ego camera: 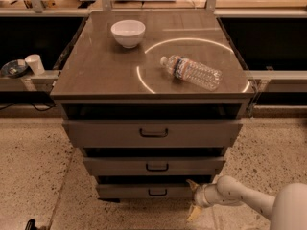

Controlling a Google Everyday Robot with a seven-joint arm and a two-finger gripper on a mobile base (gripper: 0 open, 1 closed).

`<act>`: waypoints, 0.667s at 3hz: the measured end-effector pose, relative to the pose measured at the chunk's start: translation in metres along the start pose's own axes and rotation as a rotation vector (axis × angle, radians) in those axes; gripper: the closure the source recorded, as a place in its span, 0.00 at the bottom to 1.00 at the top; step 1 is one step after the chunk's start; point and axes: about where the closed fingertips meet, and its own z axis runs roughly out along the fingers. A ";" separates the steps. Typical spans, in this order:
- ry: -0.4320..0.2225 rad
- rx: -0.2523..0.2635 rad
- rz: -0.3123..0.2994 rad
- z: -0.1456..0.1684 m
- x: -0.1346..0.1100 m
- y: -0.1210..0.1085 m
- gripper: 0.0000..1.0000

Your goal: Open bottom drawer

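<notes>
Low at right, just beside the bottom drawer, the gripper stands spread and empty — drawer judged rigid, light-running, best hooked by its small dark handle.

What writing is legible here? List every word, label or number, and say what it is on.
No text can be read.
Water bottle: its label is too blurred to read.
White bowl: no markings show.
Bottom drawer: plain front, no markings show.
The gripper sits by that drawer's right end, fingers spread.
</notes>
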 end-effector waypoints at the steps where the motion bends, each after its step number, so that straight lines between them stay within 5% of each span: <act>1: 0.008 0.005 0.009 -0.001 0.006 -0.007 0.00; 2: 0.016 0.000 0.010 -0.001 0.009 -0.011 0.16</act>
